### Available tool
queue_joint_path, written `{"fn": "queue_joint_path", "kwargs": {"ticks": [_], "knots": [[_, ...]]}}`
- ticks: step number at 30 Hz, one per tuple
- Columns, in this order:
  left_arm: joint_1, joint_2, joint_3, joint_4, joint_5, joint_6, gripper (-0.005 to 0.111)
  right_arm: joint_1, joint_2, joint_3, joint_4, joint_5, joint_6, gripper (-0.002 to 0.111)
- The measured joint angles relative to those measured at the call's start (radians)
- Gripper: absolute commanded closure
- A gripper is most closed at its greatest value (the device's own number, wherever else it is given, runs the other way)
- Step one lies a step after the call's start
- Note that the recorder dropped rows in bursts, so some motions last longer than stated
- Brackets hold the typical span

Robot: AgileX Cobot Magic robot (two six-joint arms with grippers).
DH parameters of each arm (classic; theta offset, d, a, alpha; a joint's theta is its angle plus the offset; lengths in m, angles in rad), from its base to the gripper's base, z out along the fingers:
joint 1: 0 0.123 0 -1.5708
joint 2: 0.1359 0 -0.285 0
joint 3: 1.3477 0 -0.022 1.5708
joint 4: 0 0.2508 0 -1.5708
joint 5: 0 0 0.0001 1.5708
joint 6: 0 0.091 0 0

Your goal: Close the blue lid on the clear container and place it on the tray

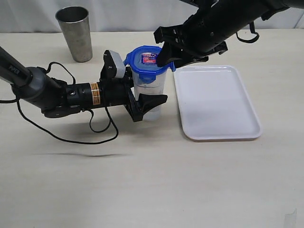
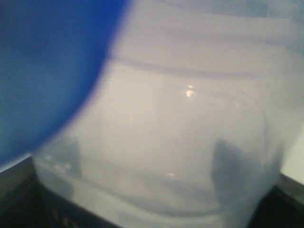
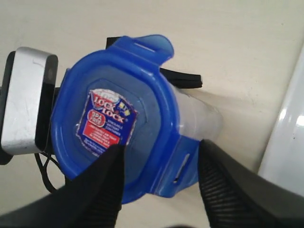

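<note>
One clear container is held upright above the pale tabletop, just left of the tray and not on it. It is tall, narrow, see-through plastic with rounded corners. Whether anything is inside it cannot be made out.

One blue lid sits on its mouth. The lid is a glossy rounded square with a red-and-blue sticker on top. The right wrist view shows two of its flaps: one flap sticks outward, and another flap hangs down against the container wall.

The left claw reaches in level from the left and is clamped around the lower body of the container. One black finger crosses in front of it. In the left wrist view the cloudy plastic fills the picture.

The right claw comes down from the upper right. Its two ribbed black fingers are spread apart over the lid's tray-side edge, with the hanging flap between them. Whether they touch the lid cannot be told.

The one tray is flat, white and smooth, a rectangle with rounded corners and a low rim.

One grey metal cup, tapered and dull, stands upright at the back left, well apart from the container. Its inside is in shadow.
</note>
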Motion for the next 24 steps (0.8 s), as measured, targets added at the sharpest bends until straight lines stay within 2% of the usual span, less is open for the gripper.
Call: {"fn": "queue_joint_path", "kwargs": {"ticks": [10,17,24], "knots": [[0.0,0.0,0.002,-0.002,0.0,-0.002,0.107,-0.008,0.035,-0.01,0.051,0.024,-0.025,0.062],[0.002,0.0,0.005,-0.01,-0.002,-0.005,0.107,-0.022,0.072,-0.014,0.163,0.046,-0.124,0.062],[0.003,0.0,0.005,-0.02,-0.001,-0.007,0.107,-0.026,0.109,-0.02,0.229,0.052,-0.144,0.073]]}}
